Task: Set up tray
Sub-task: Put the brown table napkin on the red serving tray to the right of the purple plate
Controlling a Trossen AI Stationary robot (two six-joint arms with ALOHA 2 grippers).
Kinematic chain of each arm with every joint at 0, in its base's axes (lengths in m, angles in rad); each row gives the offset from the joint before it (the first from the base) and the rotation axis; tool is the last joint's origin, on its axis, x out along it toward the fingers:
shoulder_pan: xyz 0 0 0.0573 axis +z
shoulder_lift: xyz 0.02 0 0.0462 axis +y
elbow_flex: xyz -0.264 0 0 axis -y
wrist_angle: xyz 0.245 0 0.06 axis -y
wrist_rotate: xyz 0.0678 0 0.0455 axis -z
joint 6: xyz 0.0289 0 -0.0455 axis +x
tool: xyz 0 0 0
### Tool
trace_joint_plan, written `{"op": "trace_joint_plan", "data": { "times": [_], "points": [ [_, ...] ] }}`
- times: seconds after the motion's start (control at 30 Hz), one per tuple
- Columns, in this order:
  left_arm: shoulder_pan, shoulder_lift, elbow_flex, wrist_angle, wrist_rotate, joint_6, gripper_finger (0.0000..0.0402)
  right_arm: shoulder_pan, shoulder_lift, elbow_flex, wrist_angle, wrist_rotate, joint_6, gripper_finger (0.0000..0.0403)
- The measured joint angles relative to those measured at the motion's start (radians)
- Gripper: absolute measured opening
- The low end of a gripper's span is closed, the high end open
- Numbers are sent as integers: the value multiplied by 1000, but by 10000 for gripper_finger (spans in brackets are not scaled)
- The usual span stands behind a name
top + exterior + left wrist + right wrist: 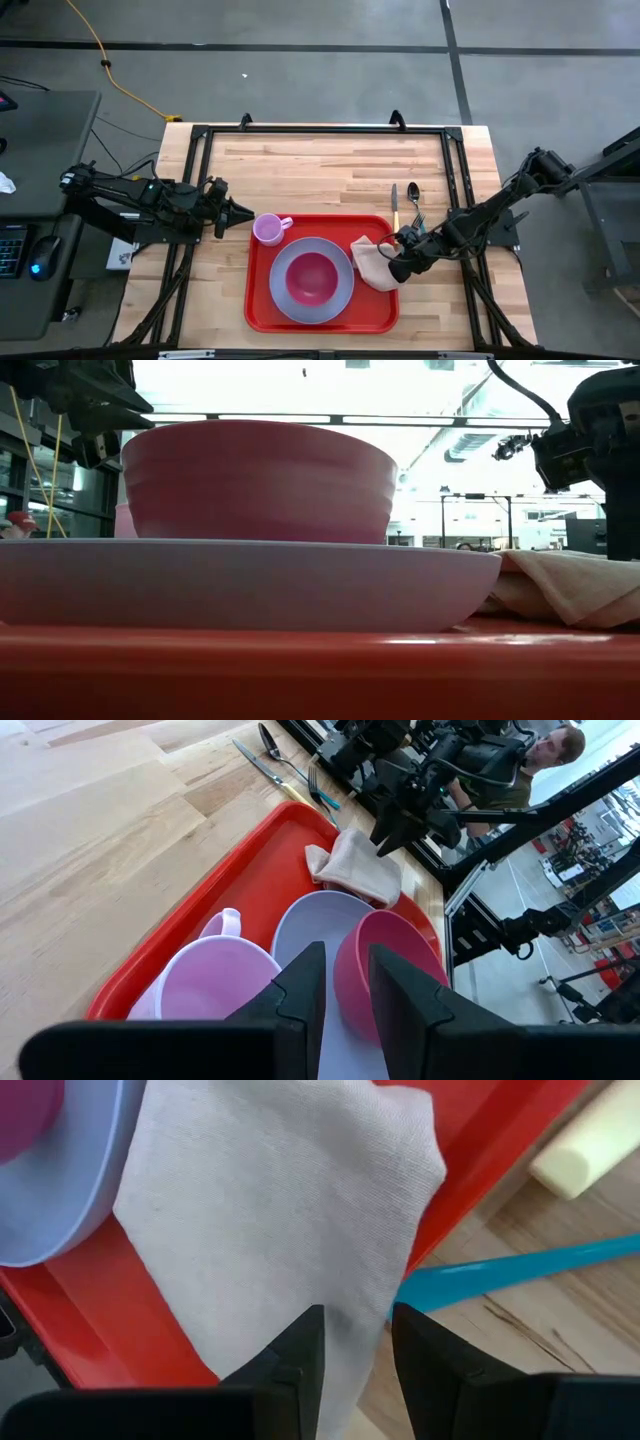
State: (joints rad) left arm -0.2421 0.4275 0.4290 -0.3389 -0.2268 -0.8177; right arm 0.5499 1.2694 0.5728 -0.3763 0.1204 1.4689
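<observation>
On the tray (262,300): plate (282,288), bowl (313,277), napkin (372,262).

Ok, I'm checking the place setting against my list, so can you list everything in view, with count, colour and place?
Large flat red plastic tray: one, red, on the wooden table's near middle.
Round lavender plate: one, lavender, on the tray.
Pink bowl: one, pink, on the plate.
Small pink mug: one, pink, tray's far left corner.
Tan cloth napkin: one, tan, over the tray's right rim.
Knife, fork, spoon: one each, on the table beyond the napkin.
Wooden table: one, light wood.
Person: one, beyond the table, seen from the left wrist.
Left gripper: left of the mug.
Right gripper: at the napkin, jaws slightly apart.
</observation>
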Motion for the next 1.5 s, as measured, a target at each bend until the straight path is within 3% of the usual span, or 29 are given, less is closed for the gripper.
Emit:
{"op": "trace_joint_plan", "data": {
  "times": [0.33,0.77,1.23,1.5],
  "points": [
    [0,0,0,0,0,0,111,1,0,0,7,-8,11,6],
    [0,0,0,0,0,0,111,0,-7,0,35,-41,52,1],
    [0,0,0,0,0,0,111,-2,-214,0,61,7,106,0],
    [0,0,0,0,0,0,111,-2,-231,0,112,-7,129,0]
  ]
}}
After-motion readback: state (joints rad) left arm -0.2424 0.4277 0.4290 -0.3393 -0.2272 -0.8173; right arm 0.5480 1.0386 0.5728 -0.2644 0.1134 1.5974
